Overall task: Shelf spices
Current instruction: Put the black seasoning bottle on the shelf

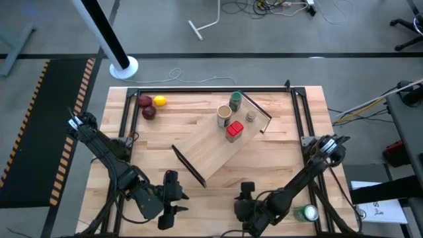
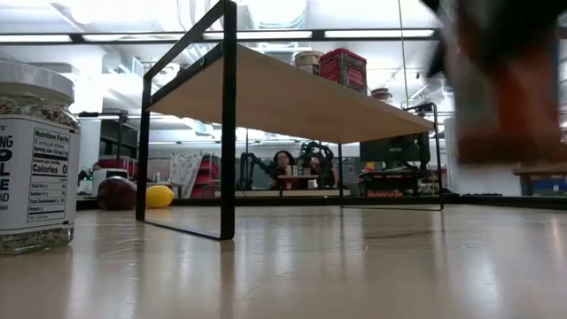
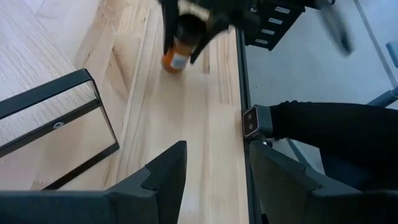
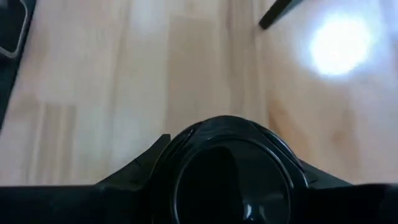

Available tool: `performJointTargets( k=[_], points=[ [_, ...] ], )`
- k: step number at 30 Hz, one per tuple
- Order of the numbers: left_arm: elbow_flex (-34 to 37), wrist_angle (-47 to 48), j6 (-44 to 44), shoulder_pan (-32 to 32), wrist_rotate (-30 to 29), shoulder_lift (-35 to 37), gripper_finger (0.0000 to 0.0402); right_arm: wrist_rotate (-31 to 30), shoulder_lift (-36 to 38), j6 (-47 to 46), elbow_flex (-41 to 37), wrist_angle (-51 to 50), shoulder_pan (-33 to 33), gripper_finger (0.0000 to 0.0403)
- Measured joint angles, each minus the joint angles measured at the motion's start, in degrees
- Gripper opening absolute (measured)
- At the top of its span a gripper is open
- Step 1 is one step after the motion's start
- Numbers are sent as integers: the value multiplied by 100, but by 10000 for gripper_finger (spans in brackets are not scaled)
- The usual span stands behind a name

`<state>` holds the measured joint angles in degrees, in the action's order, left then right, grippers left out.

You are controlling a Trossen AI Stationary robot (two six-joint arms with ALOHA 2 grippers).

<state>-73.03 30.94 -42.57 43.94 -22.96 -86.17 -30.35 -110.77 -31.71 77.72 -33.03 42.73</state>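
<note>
The shelf point(image 1: 221, 145) lies slantwise mid-table. On its far end stand the green-lidded jar point(image 1: 235, 100), tan cylinder point(image 1: 224, 116), red box point(image 1: 234, 131) and tiny grey-capped jar point(image 1: 251, 116). My right gripper point(image 1: 246, 197), near the table's near edge, is shut on the black-capped jar point(image 3: 176, 50), whose orange body shows in the left wrist view. My left gripper point(image 3: 214, 180) hangs open and empty at the near left point(image 1: 170, 198). The white-capped jar point(image 2: 31, 159) stands on its base on the table, close to the low camera. My right gripper pinches the black-capped jar by its black cap point(image 4: 230, 168), one finger point(image 4: 140, 165) on each side. The fingers come from above, pointing down. The jar hangs upright below them, lifted clear of the table.
Red and yellow fruit point(image 1: 151, 104) lie at the far left corner. The green-and-white can point(image 1: 305, 213) sits at the near right corner. A black metal frame point(image 1: 198, 90) runs along the table's edges. Bare wood lies between the two grippers and the shelf's near end.
</note>
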Motion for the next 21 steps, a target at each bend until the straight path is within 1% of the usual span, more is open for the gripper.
performJointTargets(
  k=[4, 11, 15, 19, 21],
  points=[
    [0, 2, 0, 0, -36, 0, 164, 33, 538, 410, 200, -302, -178, 166],
    [5, -4, 53, 0, -121, 0, 164, 85, 1481, 1330, 339, -281, -537, 166],
    [11, -7, 282, 0, -497, 0, 164, 121, 1825, 1945, 400, -203, -856, 166],
    [11, -38, 365, -7, -879, 0, 164, 471, 2045, 2329, 579, -65, -1270, 166],
    [11, -66, 389, -8, -972, 0, 164, 698, 2058, 2434, 688, -62, -1484, 166]
  ],
)
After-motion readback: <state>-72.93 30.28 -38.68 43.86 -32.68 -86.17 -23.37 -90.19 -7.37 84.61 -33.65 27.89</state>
